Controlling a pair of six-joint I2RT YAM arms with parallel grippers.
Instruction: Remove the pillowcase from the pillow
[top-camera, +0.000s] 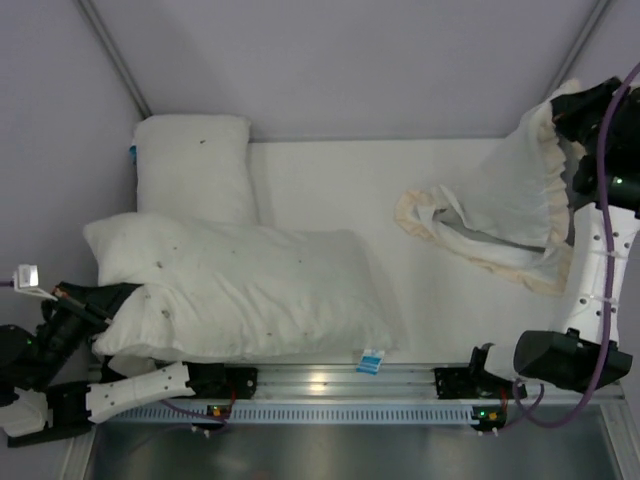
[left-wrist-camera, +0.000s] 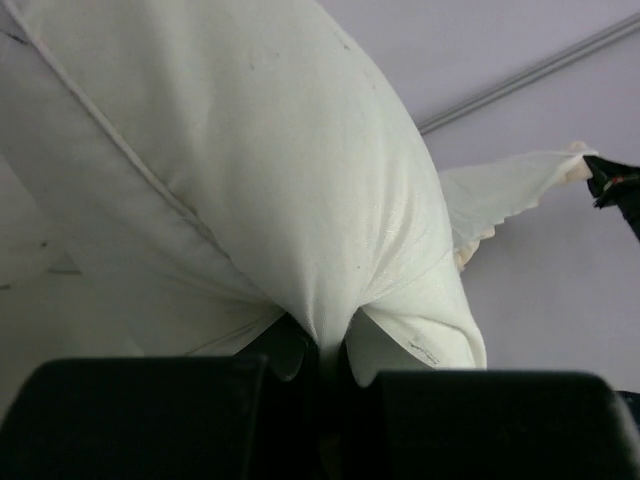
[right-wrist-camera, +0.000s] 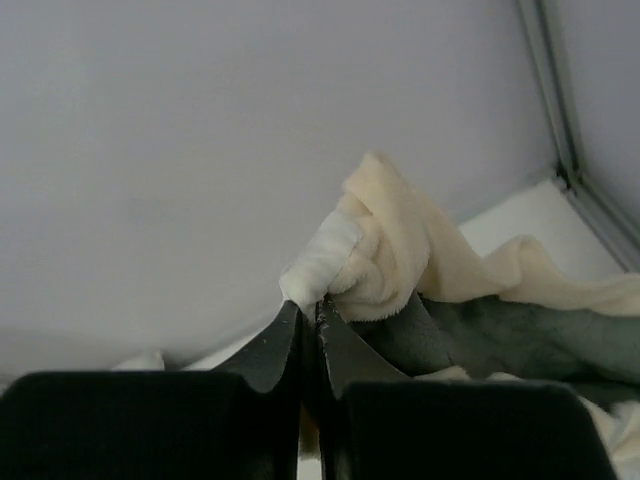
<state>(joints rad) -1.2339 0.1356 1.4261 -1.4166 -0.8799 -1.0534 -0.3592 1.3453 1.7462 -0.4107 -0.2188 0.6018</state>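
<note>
while our left gripper pinches the left end of the pillow, we judge to anchor it, our right gripper clamps the pillowcase by its trim, raised free, well right of the pillow.

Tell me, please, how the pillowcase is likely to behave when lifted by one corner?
Probably very floppy: the pillowcase hangs in folds from the right end effector, its lower edge draped on the table. Likely light for its size, since one pinch on the trim holds it up. That small pinch could slip free if tugged.
</note>
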